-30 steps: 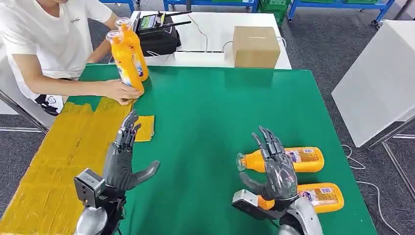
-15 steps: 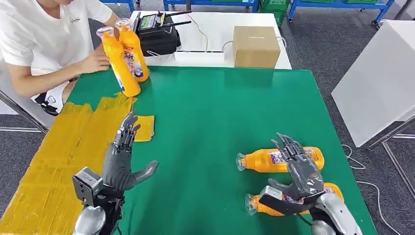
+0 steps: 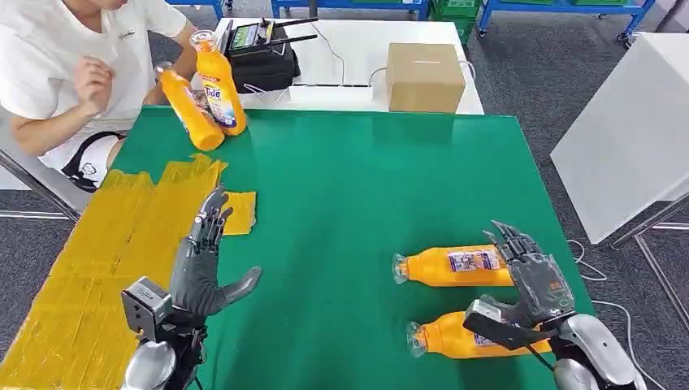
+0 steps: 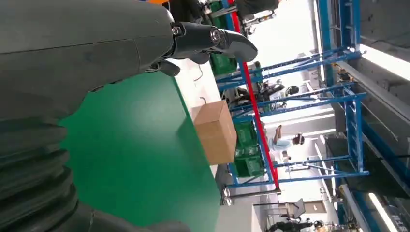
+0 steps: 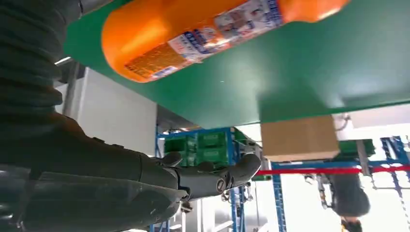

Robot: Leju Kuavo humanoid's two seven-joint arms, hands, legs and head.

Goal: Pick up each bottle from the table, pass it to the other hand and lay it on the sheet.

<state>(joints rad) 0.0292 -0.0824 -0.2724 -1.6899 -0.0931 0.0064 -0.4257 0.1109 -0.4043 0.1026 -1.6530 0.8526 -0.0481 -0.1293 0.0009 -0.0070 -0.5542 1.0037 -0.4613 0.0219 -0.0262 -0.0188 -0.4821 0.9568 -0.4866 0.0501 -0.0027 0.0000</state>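
1. Fingers point(image 3: 510, 237) of the right hand point(image 3: 532, 280) are spread and hold nothing; they hang over the base ends of two bottles lying on the green table point(image 3: 366, 179), near right. Contact with either bottle cannot be told from the head view.
2. Far lying bottle point(image 3: 455, 266): on its side, long axis running left–right, cap end pointing left, base under the right fingertips. Near lying bottle point(image 3: 451, 337): same lie, cap left, its base end hidden behind the right palm and wrist.
3. Right wrist view: one orange bottle point(image 5: 203, 34) lies apart from the thumb point(image 5: 212, 179), with green table between them (so nothing is grasped).
4. Left hand point(image 3: 203, 268) is open, fingers extended and thumb out, raised over the near-left table beside the yellow sheet point(image 3: 106, 244); it holds nothing.
5. Key relation: both lying bottles lie just under or left of the right hand, well apart from the left hand, so the right hand is the nearer for pickup. My judgement: wrapping across the body, square to the long axis, should suit; the bottles may roll.
6. Two more bottles at the far-left corner: one upright point(image 3: 219, 81), one leaning point(image 3: 185, 110). A person point(image 3: 73, 65) sits there, hand raised off them.
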